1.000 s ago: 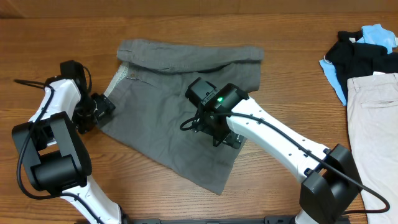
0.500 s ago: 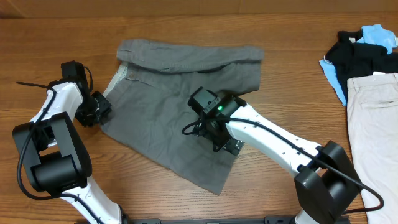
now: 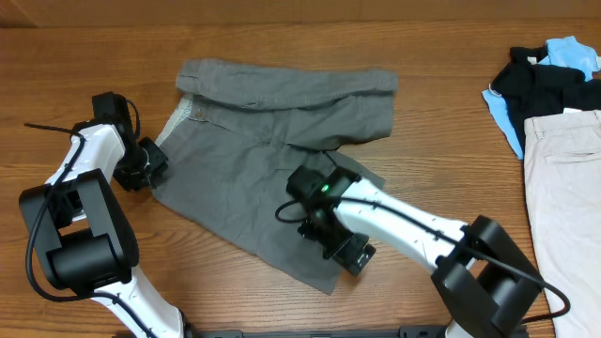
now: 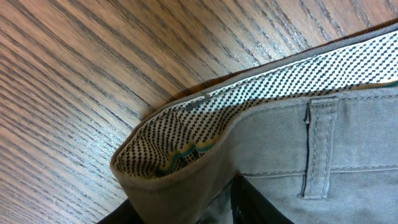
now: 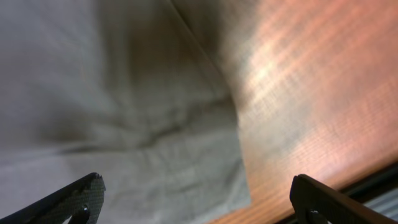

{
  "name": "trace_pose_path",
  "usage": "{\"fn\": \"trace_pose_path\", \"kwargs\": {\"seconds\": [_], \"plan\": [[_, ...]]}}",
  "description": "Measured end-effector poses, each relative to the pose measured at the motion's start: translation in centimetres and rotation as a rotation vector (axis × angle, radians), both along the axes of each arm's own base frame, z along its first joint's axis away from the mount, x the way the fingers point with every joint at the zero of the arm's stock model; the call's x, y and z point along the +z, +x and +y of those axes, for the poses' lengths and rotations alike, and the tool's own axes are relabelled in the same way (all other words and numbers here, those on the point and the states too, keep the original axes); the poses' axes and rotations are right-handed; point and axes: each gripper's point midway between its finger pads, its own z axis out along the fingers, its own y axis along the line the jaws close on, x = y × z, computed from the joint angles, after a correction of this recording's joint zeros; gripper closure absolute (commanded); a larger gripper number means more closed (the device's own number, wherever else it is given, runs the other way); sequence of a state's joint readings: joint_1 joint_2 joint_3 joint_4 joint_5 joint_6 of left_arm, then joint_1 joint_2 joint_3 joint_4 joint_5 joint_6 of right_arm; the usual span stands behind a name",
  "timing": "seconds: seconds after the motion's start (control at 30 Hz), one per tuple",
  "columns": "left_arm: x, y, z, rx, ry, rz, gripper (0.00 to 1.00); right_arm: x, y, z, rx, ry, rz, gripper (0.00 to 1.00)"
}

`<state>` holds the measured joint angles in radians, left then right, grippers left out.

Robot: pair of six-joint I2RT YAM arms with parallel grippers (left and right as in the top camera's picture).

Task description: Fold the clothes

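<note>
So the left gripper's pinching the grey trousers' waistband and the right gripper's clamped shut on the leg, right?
No. The right gripper hangs wide open over the grey trousers, gripping nothing; the right wrist view shows it. The left gripper does pinch the waistband.

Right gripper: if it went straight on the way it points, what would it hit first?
Probably the grey trousers: the right gripper, jaws wide open, points at their edge, with bare table right beside. The blur leaves depth unclear.
</note>
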<state>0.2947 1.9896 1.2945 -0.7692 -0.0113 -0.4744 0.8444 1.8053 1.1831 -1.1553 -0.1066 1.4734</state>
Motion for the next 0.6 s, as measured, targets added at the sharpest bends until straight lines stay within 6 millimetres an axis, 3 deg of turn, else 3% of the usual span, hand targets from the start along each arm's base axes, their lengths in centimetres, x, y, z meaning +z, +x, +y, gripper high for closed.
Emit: {"fn": "trace_pose_path", "kwargs": {"seconds": [0.2,0.4,0.6], "plan": [[0.0,0.0,0.0,0.001,0.000,0.000,0.64,1.9,-2.4,1.9,-0.086,0.000,-0.066,0.00],[0.0,0.0,0.0,0.001,-0.001,0.000,0.65,2.0,-4.9,3.5,-0.239,-0.043,-0.119,0.00],[0.0,0.0,0.0,0.002,-0.001,0.000,0.65,1.9,-4.1,4.1,-0.247,-0.036,-0.207,0.00]]}}
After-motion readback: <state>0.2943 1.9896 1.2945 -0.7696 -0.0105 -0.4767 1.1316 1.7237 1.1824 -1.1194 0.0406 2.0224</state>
